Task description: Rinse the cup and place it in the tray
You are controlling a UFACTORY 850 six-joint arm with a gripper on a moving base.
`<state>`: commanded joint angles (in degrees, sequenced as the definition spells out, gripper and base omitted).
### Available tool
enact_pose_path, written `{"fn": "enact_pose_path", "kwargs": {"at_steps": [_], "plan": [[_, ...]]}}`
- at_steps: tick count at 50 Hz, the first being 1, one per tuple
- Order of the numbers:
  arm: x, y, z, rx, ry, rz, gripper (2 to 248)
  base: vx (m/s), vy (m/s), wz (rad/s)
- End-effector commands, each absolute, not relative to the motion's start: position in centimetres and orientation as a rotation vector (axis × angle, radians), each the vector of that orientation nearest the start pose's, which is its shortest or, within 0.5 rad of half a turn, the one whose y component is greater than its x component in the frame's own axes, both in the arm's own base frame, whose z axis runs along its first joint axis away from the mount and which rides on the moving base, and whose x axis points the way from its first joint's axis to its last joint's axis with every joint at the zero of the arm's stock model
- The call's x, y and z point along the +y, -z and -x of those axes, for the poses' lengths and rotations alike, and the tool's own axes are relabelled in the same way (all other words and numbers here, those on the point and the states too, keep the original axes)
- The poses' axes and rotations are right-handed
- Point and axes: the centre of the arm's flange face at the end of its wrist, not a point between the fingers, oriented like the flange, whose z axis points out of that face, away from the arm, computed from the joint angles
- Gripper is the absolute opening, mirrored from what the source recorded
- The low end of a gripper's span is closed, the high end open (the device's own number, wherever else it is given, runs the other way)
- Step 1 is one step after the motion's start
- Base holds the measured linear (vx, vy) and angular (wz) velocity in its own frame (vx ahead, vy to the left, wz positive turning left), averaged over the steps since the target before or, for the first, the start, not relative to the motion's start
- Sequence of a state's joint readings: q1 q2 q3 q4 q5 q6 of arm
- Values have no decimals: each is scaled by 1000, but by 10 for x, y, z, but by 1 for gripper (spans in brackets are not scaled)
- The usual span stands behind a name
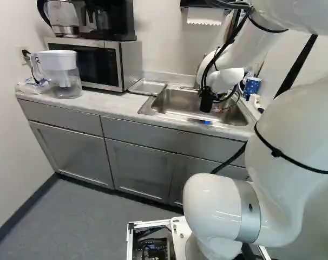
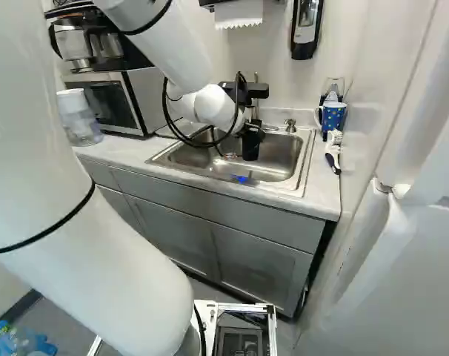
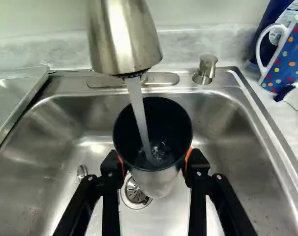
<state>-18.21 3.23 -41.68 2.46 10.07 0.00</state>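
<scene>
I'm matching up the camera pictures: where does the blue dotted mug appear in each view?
Left base view: mug at the right, past the sink.
Right base view: mug at the right, behind the brush.
Wrist view: mug outside the sink's rim, beside the brush.
Shared landmark: the sink.

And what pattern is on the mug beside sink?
The mug is blue with multicoloured dots; wrist view shows best.

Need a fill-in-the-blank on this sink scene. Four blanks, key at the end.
The faucet is pouring ____ into the cup.
The pads of the tool gripping the cup are ____.
In the left base view, the metal tray lies between the sink and the ____.
The blue mug is patterned with ____.

water; orange; microwave; dots
</scene>
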Motion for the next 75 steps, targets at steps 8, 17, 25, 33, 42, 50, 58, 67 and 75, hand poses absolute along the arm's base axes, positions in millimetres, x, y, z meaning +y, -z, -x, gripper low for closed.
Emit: {"fn": "enact_pose_path", "kwargs": {"at_steps": [8,17,25,33,42,50,58,67,75], "plan": [[-144,-506,-436,527,1499,2864,125,0,0,0],[-144,-506,-436,527,1499,2864,125,0,0,0],[-144,-506,-436,527,1499,2864,125,0,0,0],[-144,-506,-436,527,1499,2864,125,0,0,0],[-144,-506,-436,527,1499,2864,125,0,0,0],[-144,-506,-436,527,1499,2864,125,0,0,0],[-144,-506,-436,527,1499,2864,125,0,0,0],[-144,-506,-436,527,1499,2864,125,0,0,0],[-144,-506,-436,527,1499,2864,125,0,0,0]]}}
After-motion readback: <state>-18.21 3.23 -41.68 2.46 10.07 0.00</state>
